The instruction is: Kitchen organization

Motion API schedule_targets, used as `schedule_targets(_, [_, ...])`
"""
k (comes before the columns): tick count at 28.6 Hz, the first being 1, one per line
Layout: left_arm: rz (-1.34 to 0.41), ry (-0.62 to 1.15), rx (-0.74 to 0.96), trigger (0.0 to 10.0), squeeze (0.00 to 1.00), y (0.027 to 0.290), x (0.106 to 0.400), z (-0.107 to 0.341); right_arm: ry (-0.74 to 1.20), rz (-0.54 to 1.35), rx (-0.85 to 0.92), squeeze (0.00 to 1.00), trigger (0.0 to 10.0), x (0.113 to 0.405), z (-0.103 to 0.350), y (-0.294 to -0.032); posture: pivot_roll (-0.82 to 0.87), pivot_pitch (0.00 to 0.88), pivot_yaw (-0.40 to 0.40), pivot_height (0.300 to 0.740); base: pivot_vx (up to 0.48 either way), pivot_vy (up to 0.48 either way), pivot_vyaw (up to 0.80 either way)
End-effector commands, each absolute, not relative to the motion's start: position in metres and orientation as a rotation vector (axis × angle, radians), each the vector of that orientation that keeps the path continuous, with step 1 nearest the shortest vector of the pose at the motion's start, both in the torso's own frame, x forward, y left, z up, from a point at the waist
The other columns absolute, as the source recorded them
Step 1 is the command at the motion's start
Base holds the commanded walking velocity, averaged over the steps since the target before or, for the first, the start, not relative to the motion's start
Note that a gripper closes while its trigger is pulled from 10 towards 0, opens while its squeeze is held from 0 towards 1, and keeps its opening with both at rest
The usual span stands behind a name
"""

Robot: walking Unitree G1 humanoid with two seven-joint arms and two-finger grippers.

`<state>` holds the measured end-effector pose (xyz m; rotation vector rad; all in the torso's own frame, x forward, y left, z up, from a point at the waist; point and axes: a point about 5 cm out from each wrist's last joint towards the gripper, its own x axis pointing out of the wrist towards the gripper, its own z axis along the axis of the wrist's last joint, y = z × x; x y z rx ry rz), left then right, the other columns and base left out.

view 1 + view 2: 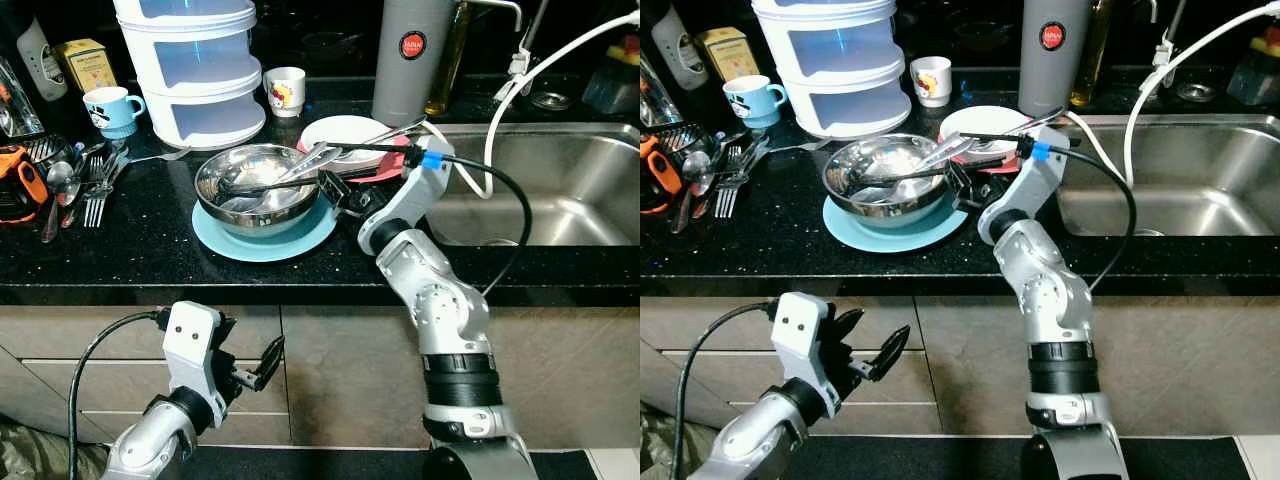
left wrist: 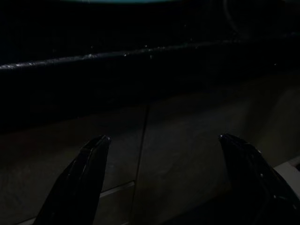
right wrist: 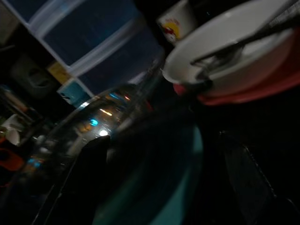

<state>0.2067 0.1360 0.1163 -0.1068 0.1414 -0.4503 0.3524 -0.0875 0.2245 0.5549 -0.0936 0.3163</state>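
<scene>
A steel bowl (image 1: 250,180) sits on a teal plate (image 1: 268,243) on the black counter, with several utensils (image 1: 305,163) lying in and across it. Behind it, to its right, a white plate (image 1: 345,132) rests on a red plate (image 1: 388,168) with cutlery on top. My right gripper (image 1: 338,192) is at the bowl's right rim, open; in the right wrist view its fingers (image 3: 86,159) spread around the bowl (image 3: 98,126) and teal plate (image 3: 173,187). My left gripper (image 1: 258,365) hangs open below the counter, facing the cabinet front (image 2: 187,131).
A stacked white container (image 1: 195,70), a blue mug (image 1: 110,108) and a white cup (image 1: 285,90) stand at the back. Forks and spoons (image 1: 90,185) lie at the left. A grey flask (image 1: 410,55) and the sink (image 1: 560,190) are to the right.
</scene>
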Motion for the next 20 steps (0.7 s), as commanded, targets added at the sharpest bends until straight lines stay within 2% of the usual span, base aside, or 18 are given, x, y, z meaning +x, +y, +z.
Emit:
schedule_targets(1, [-0.450,0.144,-0.096,10.0,0.00,0.135,0.204,0.118,-0.103,0.290,0.557,0.00,10.0,0.355,0.225,-0.089,0.12,0.007,0.013,0.740,0.000,0.000,0.00])
schedule_targets(8, [-0.438,0.148,-0.097,10.0,0.00,0.137,0.196,0.121,-0.102,0.195,0.629,0.00,10.0,0.364,0.224,-0.098,0.13,0.030,0.013,0.740,0.000,0.000,0.00])
schedule_targets(20, [-0.442,0.167,-0.097,10.0,0.00,0.136,0.192,0.119,-0.192,0.301,0.763,0.00,10.0,0.362,0.242,-0.096,0.13,0.041,0.015,0.740,0.000,0.000,0.00])
